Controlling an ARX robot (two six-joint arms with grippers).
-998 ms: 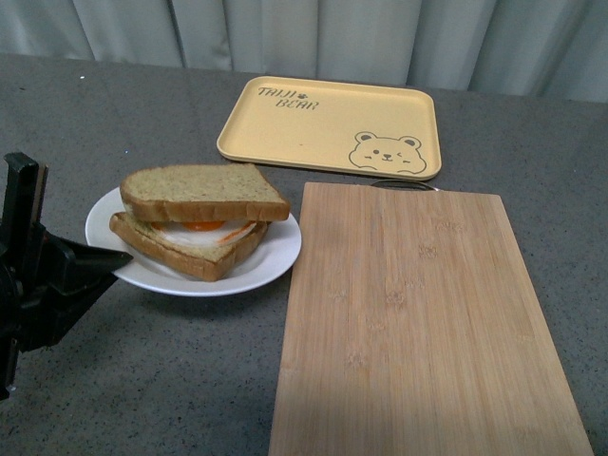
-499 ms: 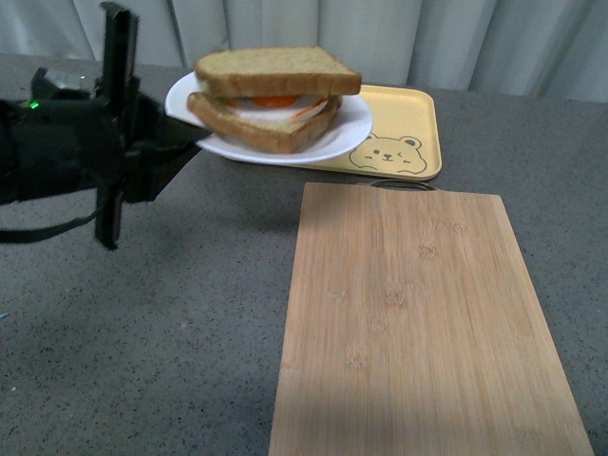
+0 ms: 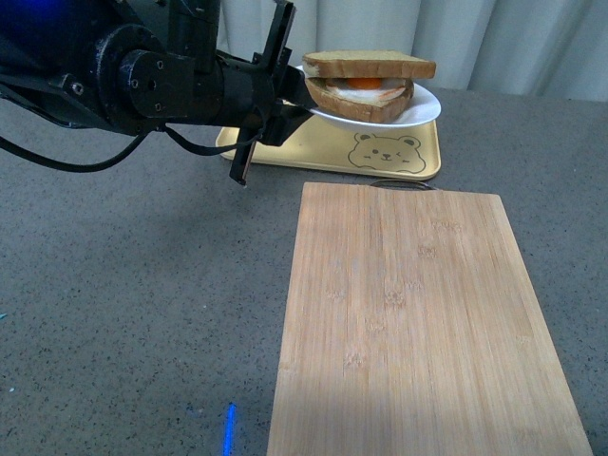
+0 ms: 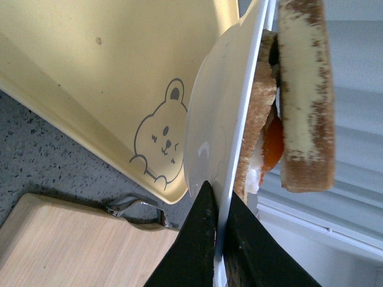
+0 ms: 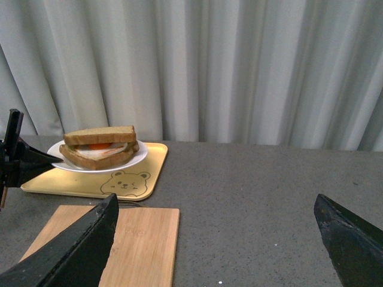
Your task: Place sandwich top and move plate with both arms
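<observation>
One rim-grip: the left fingers (image 4: 200, 239) clamp the plate (image 3: 423, 106); it and the sandwich top (image 3: 370, 65) extend beyond them, over the tray (image 3: 313, 147); the right fingers (image 5: 66, 257) gape empty, well apart.

The plate (image 4: 209, 131) is smooth, glossy white and catches a small highlight. The sandwich top (image 3: 370, 64) is coarse, porous bread with a darker crust. The tray (image 3: 313, 152) looks like matt yellow plastic. The board (image 3: 418, 313) is pale, fine-grained wood, and its hanging loop (image 4: 134, 208) is shiny metal. The tabletop (image 3: 133, 285) is matt grey and speckled. The left claw (image 4: 220, 203) is matt black.
</observation>
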